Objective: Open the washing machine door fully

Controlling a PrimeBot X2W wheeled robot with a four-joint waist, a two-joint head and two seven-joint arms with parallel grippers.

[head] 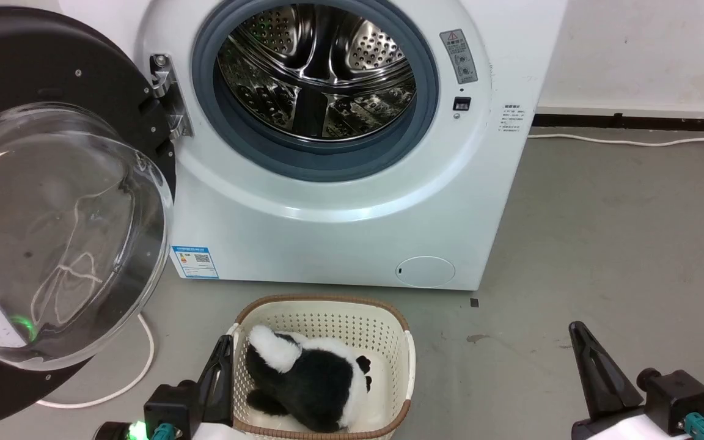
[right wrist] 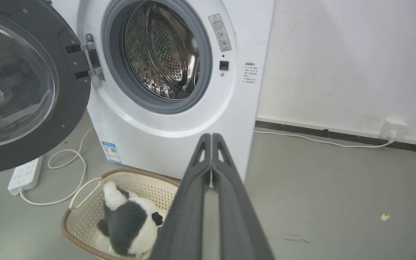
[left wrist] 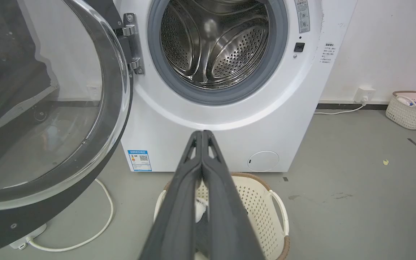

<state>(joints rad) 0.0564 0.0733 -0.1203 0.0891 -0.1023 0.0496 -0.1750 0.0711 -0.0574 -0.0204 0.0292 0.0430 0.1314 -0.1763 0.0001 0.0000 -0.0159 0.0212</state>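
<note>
The washing machine door (head: 52, 232), round with a black rim and a clear bulging glass bowl, stands swung wide to the left on its hinge (head: 165, 98). It shows again as the door (left wrist: 45, 108) and the door (right wrist: 16, 83) in the wrist views. The steel drum (head: 315, 67) lies exposed. My left gripper (head: 225, 343) is shut, low at the lower left beside the basket, well apart from the door. My right gripper (head: 575, 327) is shut at the lower right, holding nothing. Each pair of fingers meets at the tips: left gripper (left wrist: 202, 133), right gripper (right wrist: 211, 135).
A cream basket (head: 401, 354) with a black-and-white plush toy (head: 309, 379) sits on the floor before the machine. A white cable (head: 144, 360) and power strip (right wrist: 24, 175) lie under the door. A second basket (left wrist: 412, 110) stands by the right wall.
</note>
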